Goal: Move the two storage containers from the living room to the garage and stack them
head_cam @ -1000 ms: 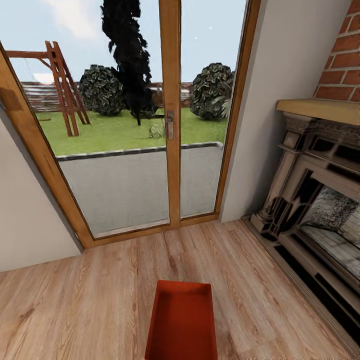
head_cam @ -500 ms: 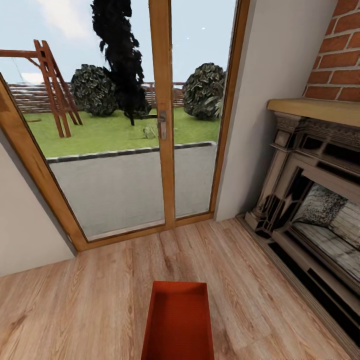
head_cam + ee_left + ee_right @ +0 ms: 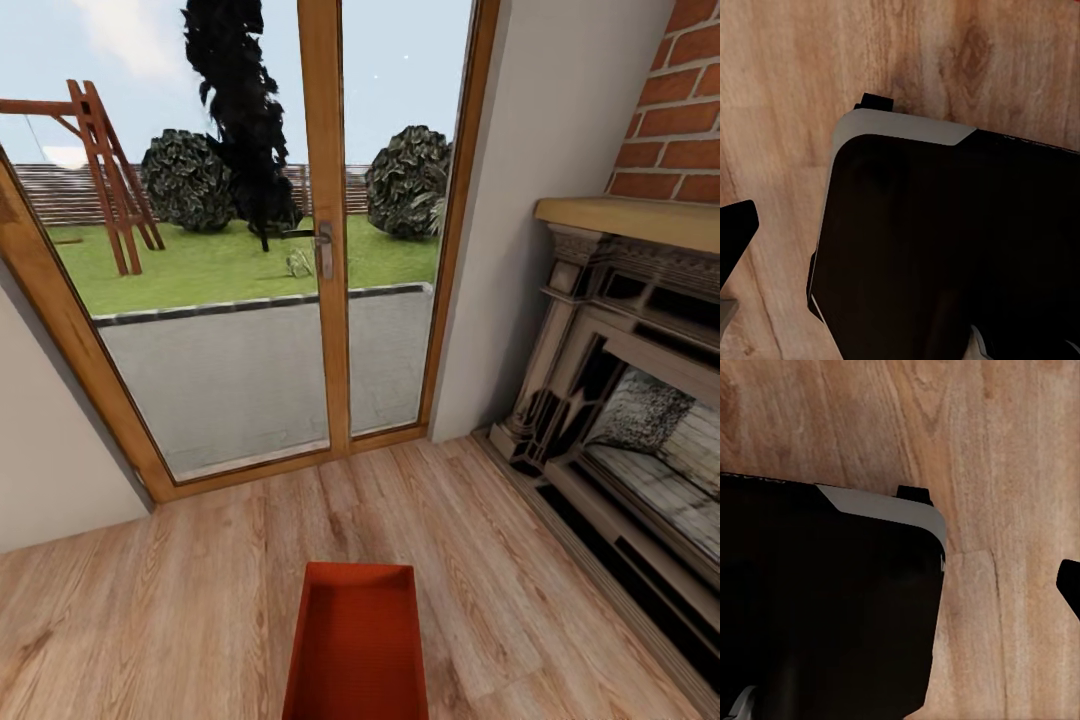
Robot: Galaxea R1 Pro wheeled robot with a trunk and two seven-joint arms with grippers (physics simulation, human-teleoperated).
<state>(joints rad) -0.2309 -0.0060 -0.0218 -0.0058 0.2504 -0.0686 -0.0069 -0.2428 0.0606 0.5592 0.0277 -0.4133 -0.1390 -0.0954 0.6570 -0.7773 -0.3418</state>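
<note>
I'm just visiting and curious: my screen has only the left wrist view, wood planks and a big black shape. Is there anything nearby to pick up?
Observer: Yes. The head view shows a red-orange rectangular plastic bin, open-topped, apparently sitting on the light wood-plank floor straight ahead.
Operator: What's beyond it?
Observer: Wood-framed glass doors, with a green lawn outside.
Operator: And off to the side?
Observer: An ornate fireplace under a red brick chimney, at the robot's right.

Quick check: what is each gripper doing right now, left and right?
Left gripper: holding nothing.
Right gripper: holding nothing.
</note>
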